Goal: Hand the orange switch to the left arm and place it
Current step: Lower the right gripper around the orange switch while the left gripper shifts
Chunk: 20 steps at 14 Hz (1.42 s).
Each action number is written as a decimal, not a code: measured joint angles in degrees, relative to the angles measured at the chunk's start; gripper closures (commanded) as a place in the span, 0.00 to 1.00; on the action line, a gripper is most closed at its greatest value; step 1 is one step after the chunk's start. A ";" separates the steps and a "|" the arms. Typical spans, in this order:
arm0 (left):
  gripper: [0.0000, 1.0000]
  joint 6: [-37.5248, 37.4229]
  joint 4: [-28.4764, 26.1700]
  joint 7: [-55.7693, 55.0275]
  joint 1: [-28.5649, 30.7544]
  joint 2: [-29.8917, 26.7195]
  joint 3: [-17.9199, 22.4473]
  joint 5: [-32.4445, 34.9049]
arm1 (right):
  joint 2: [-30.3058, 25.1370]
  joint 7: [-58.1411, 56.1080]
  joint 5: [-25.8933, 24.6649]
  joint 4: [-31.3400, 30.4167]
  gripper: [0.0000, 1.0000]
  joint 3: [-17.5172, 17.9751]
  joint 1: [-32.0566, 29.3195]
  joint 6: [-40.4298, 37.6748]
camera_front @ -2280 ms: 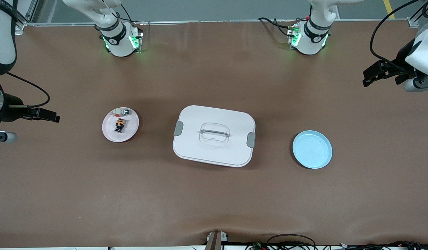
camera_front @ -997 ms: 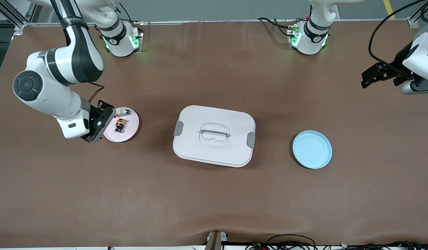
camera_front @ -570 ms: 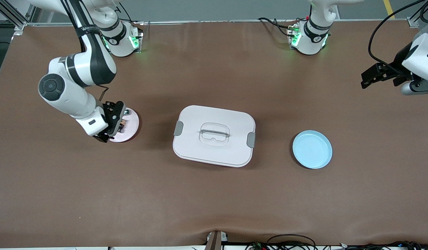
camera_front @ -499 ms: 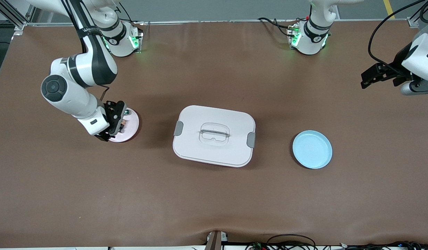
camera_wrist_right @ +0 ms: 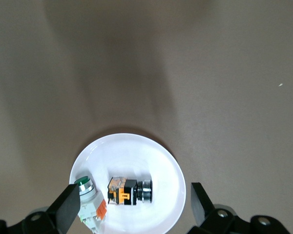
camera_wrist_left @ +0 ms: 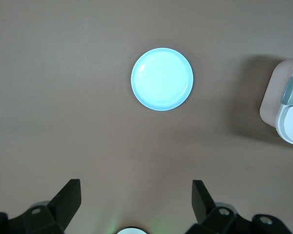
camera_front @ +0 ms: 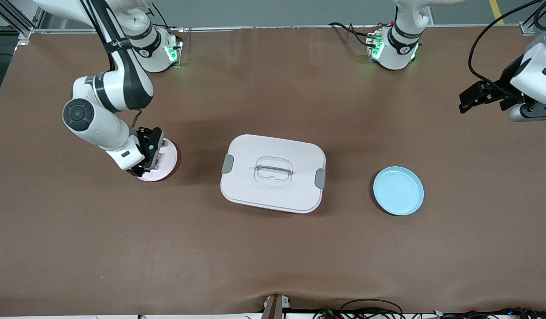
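Observation:
The orange switch (camera_wrist_right: 129,191) lies on its side on a pale pink plate (camera_wrist_right: 132,151), black with an orange band. In the front view my right arm's hand hides it. My right gripper (camera_wrist_right: 134,189) hangs open straight over the plate (camera_front: 165,160), and the switch lies well below its two fingers, apart from both. The white box (camera_front: 273,173) with grey latches stands mid-table. My left gripper (camera_front: 470,96) waits open and empty in the air over the left arm's end of the table, showing as two spread black fingers (camera_wrist_left: 71,192).
A clear-whitish piece with a green cap (camera_wrist_right: 88,196) lies beside the switch on the same plate. A round blue plate (camera_front: 398,190) sits between the box and the left arm's end, also seen as the blue plate (camera_wrist_left: 162,79) next to the box corner (camera_wrist_left: 290,114).
My right arm has swung in from the table's end and come over the pink plate, now covering the switch in the front view. The left arm has hardly moved.

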 measured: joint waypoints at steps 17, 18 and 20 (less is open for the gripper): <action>0.00 0.00 -1.32 0.00 -0.32 0.01 -0.77 0.00 | 2.84 -9.13 -1.91 -11.47 0.00 -0.99 -5.63 16.81; 0.00 0.00 -1.37 0.00 -0.33 0.01 -0.95 0.00 | 2.99 -9.12 -1.91 -11.48 0.00 -0.87 -5.59 16.89; 0.00 0.00 -1.46 0.00 -0.34 0.01 -1.04 0.00 | 3.03 -8.45 -1.89 -11.54 0.00 -0.66 -5.41 16.89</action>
